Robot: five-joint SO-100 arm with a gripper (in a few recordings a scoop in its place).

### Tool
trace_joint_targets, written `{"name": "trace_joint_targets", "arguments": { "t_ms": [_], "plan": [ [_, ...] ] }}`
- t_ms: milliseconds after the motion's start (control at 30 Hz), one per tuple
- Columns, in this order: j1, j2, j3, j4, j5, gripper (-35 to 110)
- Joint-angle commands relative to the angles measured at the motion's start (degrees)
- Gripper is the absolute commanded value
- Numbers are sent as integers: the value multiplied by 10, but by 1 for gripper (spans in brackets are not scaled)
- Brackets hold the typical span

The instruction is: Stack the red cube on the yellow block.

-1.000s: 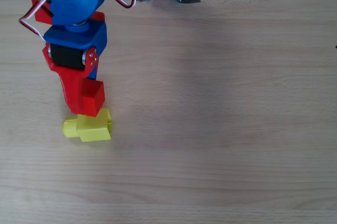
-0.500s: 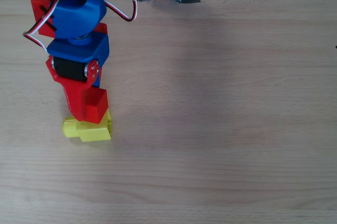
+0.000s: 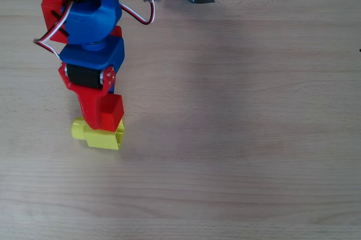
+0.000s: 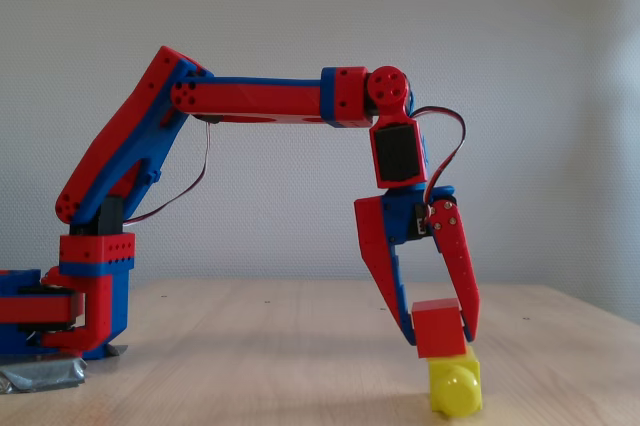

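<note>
The red cube (image 4: 438, 327) sits between the two fingertips of the pincer (image 4: 440, 330), gripped on opposite side faces. In the fixed view its underside meets the top of the yellow block (image 4: 455, 384); whether the two are in firm contact or separated by a hairline gap cannot be told. The cube is offset slightly to the left on the block in that view.

In the overhead view the red cube (image 3: 111, 111) lies at the tip of the pincer (image 3: 105, 117) and covers the upper part of the yellow block (image 3: 101, 135). The block projects beyond the fingertips toward the bottom of the picture, and its short round stub points to the left of the pincer.

Pincer state: closed to the width of the cube, holding the cube. In the fixed view the fingers (image 4: 457, 271) point down toward the table (image 4: 300, 346), one finger to the left of the cube and the other to its right.

Above the pincer, the blue wrist housing and black servo stand roughly vertical. The red-and-blue arm (image 4: 260, 98) runs horizontally away from the pincer to the left of the fixed view, then descends to its base (image 4: 85, 296) well apart from the blocks. Grey tape (image 4: 40, 374) holds the base to the wooden table. A plain light wall (image 4: 300, 6) stands behind.
</note>
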Motion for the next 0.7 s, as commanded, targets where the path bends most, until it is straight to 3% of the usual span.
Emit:
{"name": "trace_joint_targets", "arguments": {
  "t_ms": [0,667],
  "plan": [
    [11,28,-45,13,1,11],
    [6,20,-61,26,51,18]
  ]
}}
